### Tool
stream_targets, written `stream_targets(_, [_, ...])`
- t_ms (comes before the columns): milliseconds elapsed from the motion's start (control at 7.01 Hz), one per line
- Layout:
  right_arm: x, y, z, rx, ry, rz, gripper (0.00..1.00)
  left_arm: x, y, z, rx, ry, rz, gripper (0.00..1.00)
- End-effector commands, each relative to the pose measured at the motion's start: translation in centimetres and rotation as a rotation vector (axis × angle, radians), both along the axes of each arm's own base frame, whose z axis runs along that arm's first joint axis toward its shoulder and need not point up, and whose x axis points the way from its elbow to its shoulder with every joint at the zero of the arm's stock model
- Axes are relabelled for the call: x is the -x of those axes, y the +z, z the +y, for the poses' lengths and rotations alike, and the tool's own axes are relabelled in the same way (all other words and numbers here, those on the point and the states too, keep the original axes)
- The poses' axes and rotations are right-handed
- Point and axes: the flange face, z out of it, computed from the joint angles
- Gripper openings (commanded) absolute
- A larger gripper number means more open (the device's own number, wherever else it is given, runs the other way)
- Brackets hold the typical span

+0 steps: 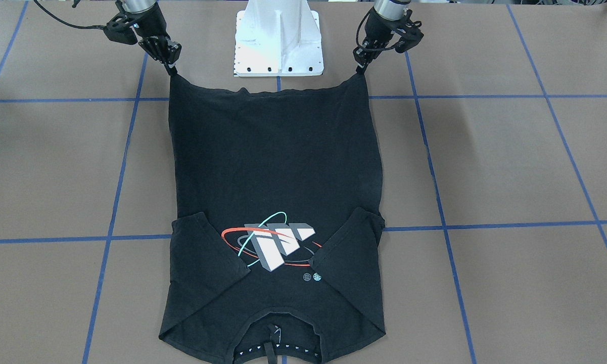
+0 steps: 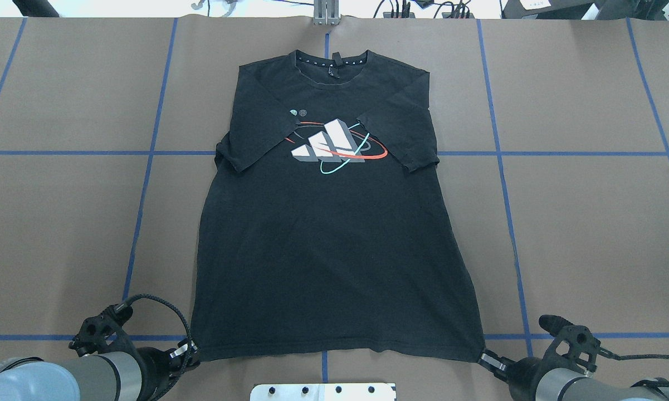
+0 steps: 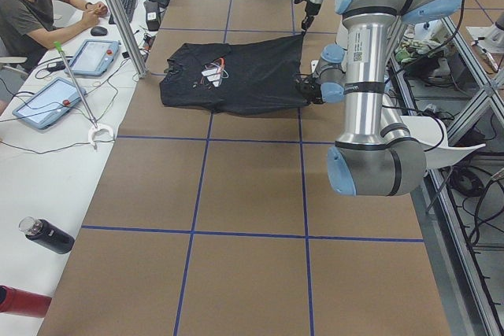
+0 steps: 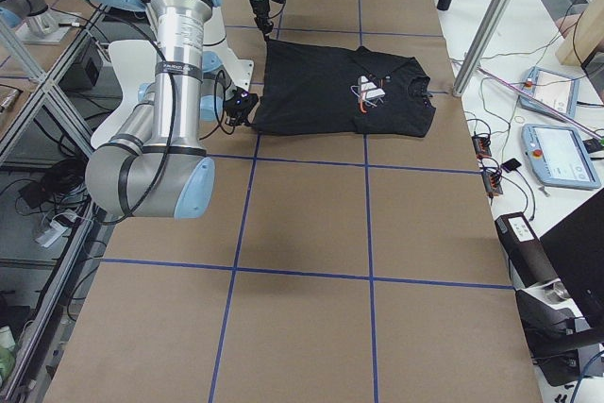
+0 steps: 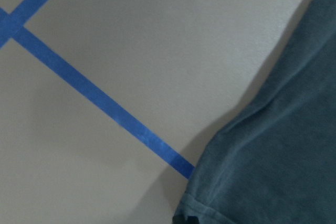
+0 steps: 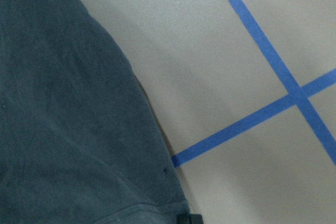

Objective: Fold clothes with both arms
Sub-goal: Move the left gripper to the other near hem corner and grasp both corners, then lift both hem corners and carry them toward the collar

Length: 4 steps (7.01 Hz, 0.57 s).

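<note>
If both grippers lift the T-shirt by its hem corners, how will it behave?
Probably floppy: the T-shirt lies flat, so its hem would likely sag between the left gripper and right gripper. Likely light, being thin cloth. The folded-in sleeves may flop open when dragged.

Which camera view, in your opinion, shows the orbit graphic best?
The overhead exterior view: the orbit graphic is upright and large. Front-facing shows it upside down; side views show it tiny; wrist views miss it.

Table (image 2: 61,234): brown, gridded with blue tape (image 2: 145,184).
Base (image 1: 279,45): white, at the table's edge.
Person (image 3: 27,5): seated at a side bench (image 3: 24,194).
Tablets (image 3: 93,57): two, on the bench.
Bottles (image 3: 47,236): black and red (red cropped).
</note>
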Motion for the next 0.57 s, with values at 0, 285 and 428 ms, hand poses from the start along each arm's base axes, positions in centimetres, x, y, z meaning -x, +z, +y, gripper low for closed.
stream_targets(0, [-0.3, -0.9, 1.2, 0.027, -0.056, -0.018, 0.00, 1.3, -2.5, 1.8, 0.021, 0.065, 0.041, 0.00])
stream_targets(285, [-1.8, -1.4, 2.2, 0.057, -0.118, -0.018, 0.00, 2.7, -4.1, 2.3, 0.037, 0.098, 0.042, 0.00])
stream_targets(428, [-2.9, -2.4, 2.2, 0.073, -0.135, -0.033, 0.00, 2.9, -4.1, 2.2, 0.038, 0.095, 0.042, 0.00])
